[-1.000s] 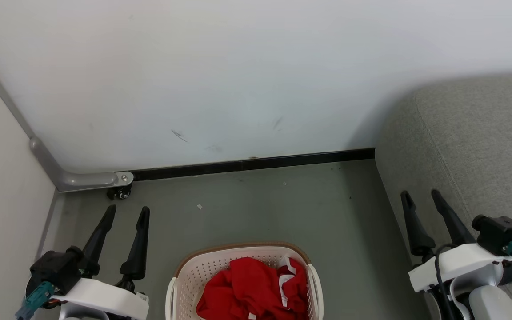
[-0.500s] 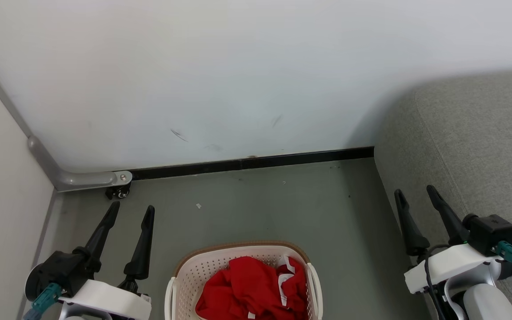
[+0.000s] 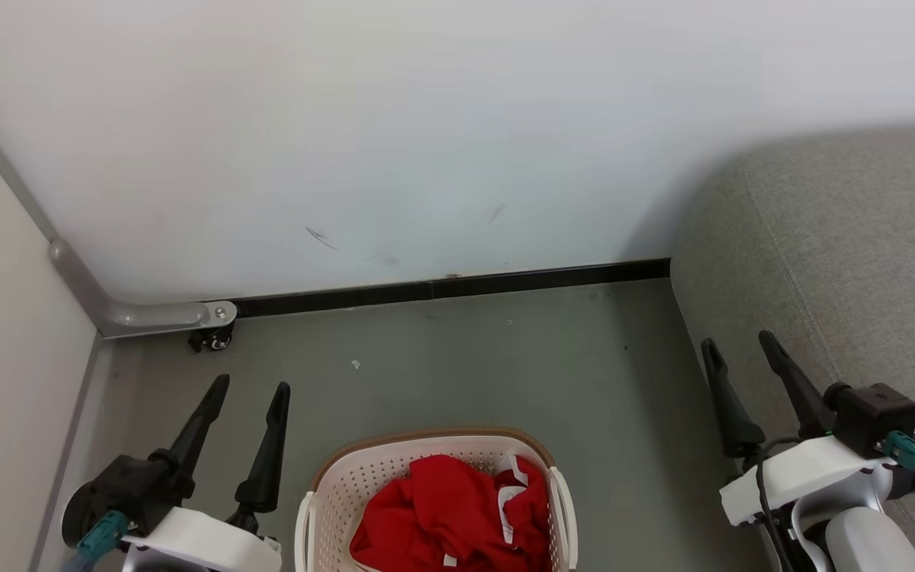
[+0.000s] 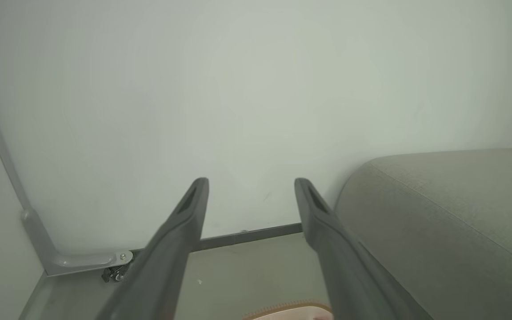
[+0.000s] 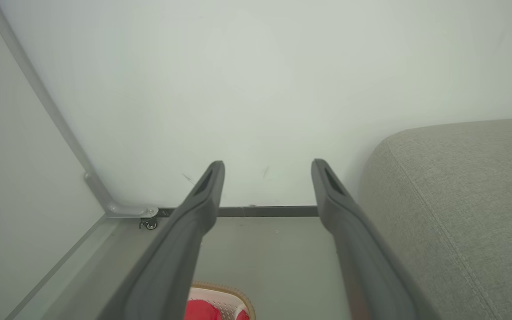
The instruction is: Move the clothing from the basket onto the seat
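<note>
Bright red clothing (image 3: 445, 516) with white trim lies bunched in the cream basket (image 3: 346, 485) with a brown rim, on the floor at the bottom centre of the head view. The grey fabric seat (image 3: 847, 238) rises at the right. My left gripper (image 3: 251, 388) stands open to the left of the basket, above the floor, nothing between its fingers. My right gripper (image 3: 739, 342) is open at the seat's front edge, right of the basket, also empty. The right wrist view catches the basket (image 5: 227, 293), the red clothing (image 5: 202, 310) and the seat (image 5: 469, 200); the left wrist view catches the seat (image 4: 451, 213).
A white wall (image 3: 426, 143) closes the far side, with a black skirting strip (image 3: 457, 287) along its foot. A pale panel on a grey frame with a caster (image 3: 211, 340) stands at the left. Grey floor (image 3: 489, 373) lies between basket and wall.
My left gripper has shifted right and a little down in the head view, closer to the basket. My right gripper has edged up and left. Both stay open; the clothing has not moved.
</note>
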Controlling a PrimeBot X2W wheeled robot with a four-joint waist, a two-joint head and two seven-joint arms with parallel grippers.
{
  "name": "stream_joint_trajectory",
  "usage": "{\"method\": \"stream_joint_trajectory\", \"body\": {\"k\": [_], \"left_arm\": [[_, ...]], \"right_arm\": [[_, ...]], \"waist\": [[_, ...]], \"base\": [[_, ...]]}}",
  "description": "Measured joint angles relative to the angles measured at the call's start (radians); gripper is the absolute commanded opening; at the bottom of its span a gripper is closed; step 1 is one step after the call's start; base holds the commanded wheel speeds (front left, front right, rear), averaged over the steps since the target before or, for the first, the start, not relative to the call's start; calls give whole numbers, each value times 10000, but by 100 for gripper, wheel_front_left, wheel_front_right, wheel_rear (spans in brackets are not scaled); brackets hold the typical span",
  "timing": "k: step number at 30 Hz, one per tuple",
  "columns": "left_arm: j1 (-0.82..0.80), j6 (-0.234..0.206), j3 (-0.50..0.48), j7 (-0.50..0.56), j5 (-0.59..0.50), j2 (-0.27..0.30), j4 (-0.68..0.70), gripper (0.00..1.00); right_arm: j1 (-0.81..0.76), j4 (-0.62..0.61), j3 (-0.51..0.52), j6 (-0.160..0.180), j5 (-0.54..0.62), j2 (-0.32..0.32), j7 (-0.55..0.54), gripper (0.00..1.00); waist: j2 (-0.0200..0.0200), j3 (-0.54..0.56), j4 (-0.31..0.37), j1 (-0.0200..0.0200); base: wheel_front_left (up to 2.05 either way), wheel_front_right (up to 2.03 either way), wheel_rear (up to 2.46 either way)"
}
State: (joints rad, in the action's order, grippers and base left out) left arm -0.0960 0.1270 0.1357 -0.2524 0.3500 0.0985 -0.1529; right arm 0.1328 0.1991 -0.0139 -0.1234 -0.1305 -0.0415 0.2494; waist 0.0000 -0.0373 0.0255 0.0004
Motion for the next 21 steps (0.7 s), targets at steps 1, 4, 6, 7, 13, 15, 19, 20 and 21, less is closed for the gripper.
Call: {"method": "stream_joint_trajectory", "body": {"k": [1,4,6,7,13,15,19,20,21], "left_arm": [[2,0,46,0,0,-2,-56,100],[7,0,134,0,0,-8,-222,100],[9,0,263,0,2,-6,-336,100],[11,0,328,0,4,-8,-378,100],[10,0,667,0,111,-6,-675,100],[9,0,805,0,113,-2,-798,100],[4,0,1035,0,144,6,-968,100],[-5,0,1175,0,242,4,-1103,100],[-6,0,1208,0,401,-31,-1177,100]], "right_arm": [[0,-8,-4,0,0,0,0,100],[0,-56,-10,0,0,0,0,100],[20,-117,-15,0,0,0,0,100],[52,-155,-15,0,0,0,0,100],[362,-368,-8,0,-6,-2,2,100],[409,-435,-10,0,-10,-4,2,100],[423,-537,-15,0,-19,-4,2,100],[518,-564,-17,0,-19,-4,2,100],[605,-594,-17,0,-17,-6,2,100]], "waist": [[0,-16,0,0],[0,-72,-1,0],[0,-120,0,0],[0,-147,1,0],[0,-356,10,0],[0,-446,16,0],[0,-595,29,0],[0,-708,40,-1],[0,-767,46,-1]], "base": [[0,0,0],[0,0,0],[0,0,0],[0,0,0],[0,0,0],[0,0,0],[0,0,0],[0,0,0],[0,0,0]]}}
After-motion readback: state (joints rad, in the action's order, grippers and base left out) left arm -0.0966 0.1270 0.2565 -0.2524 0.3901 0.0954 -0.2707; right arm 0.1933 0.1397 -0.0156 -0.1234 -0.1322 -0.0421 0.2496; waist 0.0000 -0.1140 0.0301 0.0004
